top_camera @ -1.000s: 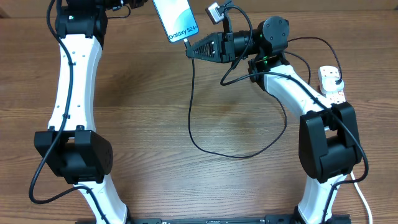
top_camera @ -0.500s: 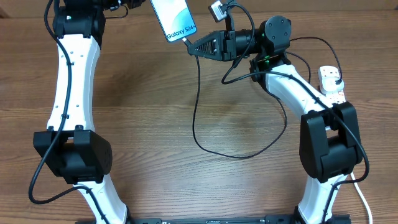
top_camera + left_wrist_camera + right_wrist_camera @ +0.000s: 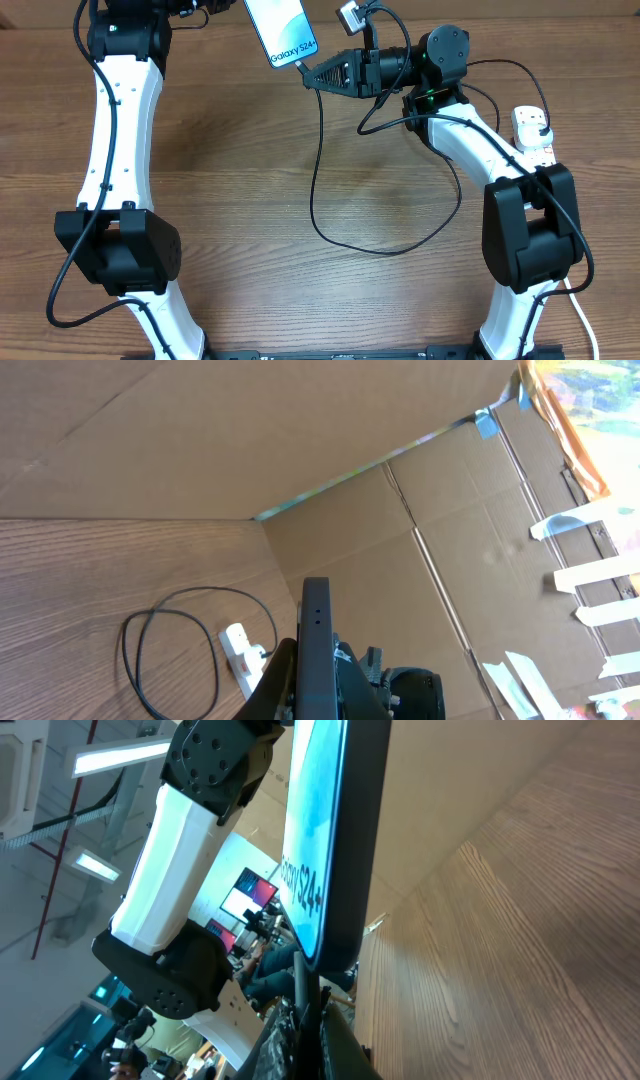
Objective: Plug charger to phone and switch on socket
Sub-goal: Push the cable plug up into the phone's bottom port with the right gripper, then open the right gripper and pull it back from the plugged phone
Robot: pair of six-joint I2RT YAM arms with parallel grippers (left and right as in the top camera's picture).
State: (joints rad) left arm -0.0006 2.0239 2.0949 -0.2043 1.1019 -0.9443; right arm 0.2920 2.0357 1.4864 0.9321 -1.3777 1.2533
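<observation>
Table [image 3: 240,180] carries two arms. Left arm [image 3: 120,110] reaches to the far side. Socket [image 3: 531,133] lies at the right edge, well apart from the phone [image 3: 279,30]. The phone is held clear of the table at far centre, screen lit, with the left gripper [image 3: 315,685] closed on it. Charger [image 3: 384,253] loops across the table from the socket side to the phone's near end. Right gripper [image 3: 305,80] is clamped on the charger tip at that near end; insertion cannot be confirmed.
</observation>
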